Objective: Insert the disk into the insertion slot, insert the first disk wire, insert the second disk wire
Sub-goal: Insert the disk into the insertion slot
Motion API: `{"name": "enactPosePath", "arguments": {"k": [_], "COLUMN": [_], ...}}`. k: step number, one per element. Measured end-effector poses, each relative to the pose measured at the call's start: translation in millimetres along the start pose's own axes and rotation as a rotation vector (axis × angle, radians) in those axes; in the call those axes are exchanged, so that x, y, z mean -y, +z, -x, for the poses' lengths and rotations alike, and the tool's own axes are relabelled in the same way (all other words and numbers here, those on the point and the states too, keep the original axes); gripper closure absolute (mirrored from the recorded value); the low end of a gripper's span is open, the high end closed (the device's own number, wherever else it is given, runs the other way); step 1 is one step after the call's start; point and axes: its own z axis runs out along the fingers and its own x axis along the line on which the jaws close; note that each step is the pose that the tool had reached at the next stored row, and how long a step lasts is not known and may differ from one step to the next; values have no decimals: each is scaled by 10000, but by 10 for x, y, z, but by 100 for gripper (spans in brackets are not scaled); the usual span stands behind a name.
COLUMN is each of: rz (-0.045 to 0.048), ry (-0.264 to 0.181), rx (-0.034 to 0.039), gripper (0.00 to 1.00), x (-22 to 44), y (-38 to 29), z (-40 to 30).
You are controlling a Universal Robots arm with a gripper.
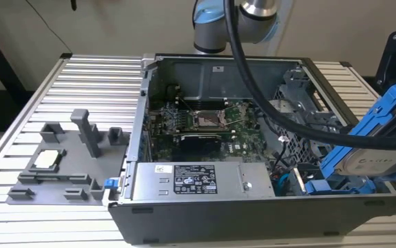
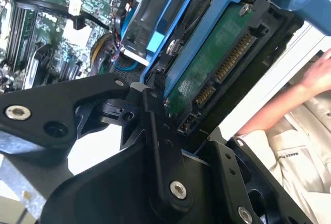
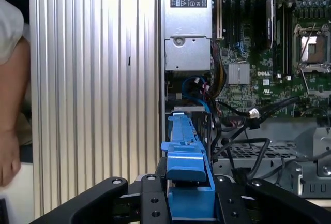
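Disk (image 1: 379, 157), silver-grey drive in bright blue plastic carrier, clamped tilted in your black gripper (image 3: 190, 195) over open grey computer case (image 1: 205, 217)

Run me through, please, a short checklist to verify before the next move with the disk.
1. Grip on the disk: ok; the gripper is shut on it.
2. Disk seated in the insertion slot: not ok; it hangs tilted over a corner of the case.
3. Disk lined up with the slot: cannot tell.
4. Cables off the slot's mouth: cannot tell; black ones lie close by.
5. Person's hand away from the case: ok; it is beyond the ribbed table.
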Motion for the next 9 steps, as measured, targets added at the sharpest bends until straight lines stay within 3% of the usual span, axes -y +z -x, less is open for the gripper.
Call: {"name": "enactPosePath", "arguments": {"k": [4,6,9], "rz": [-34,-95,-206], "ry": [-2,0,-34], "rx": [3,3,4], "gripper": [67,67,67], "x": [-43,-128,-155], "y": [76,114,164], "z": [3,11,36]}}
